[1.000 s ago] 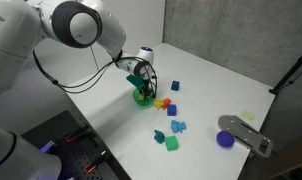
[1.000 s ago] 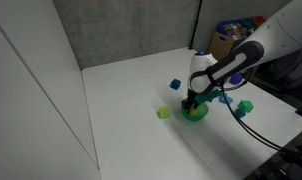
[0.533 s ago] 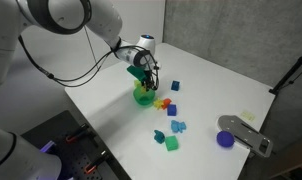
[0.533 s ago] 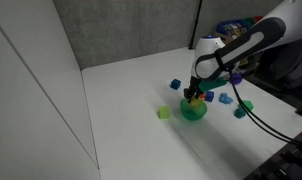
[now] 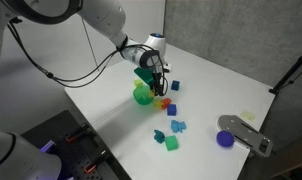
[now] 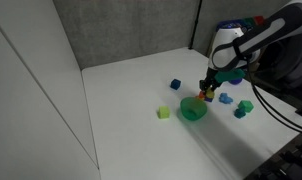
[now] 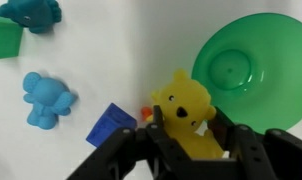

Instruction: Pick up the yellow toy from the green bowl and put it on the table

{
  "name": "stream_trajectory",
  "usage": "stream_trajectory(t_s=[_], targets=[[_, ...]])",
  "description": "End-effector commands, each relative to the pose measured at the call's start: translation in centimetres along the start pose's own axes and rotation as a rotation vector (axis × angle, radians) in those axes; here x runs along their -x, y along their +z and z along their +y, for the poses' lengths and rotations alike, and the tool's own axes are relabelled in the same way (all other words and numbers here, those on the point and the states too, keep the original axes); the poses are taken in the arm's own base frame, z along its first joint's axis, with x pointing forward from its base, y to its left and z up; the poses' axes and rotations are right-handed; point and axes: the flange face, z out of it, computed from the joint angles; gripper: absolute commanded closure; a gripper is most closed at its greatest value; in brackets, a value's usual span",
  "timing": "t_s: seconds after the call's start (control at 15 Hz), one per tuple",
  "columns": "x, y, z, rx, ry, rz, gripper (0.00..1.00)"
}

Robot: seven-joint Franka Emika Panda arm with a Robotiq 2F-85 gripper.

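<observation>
Gripper around yellow toy (aloft)

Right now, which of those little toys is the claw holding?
The yellow bear-shaped toy, pinched in the gripper beside the green bowl; the other toys lie loose on the table.

The arm is built of rounded white links, with dark grey bands seen at the joints. A thin black cable is strung loosely along it in both exterior views. The gripper is black and blocky. In the wrist view its 2 fingers are shown as matte black, angular bars.
</observation>
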Motion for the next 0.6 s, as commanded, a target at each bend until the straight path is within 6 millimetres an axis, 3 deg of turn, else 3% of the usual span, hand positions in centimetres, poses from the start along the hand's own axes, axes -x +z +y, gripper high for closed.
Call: stream_trajectory(t_s=[0.0, 0.27, 0.53], targets=[[0.1, 0.0, 4.5, 0.024, 0.090, -0.002, 0.75], [-0.9, 0.8, 8.8, 0.052, 0.175, 0.000, 0.75], [-1.9, 1.6, 10.4, 0.063, 0.227, -0.006, 0.75]])
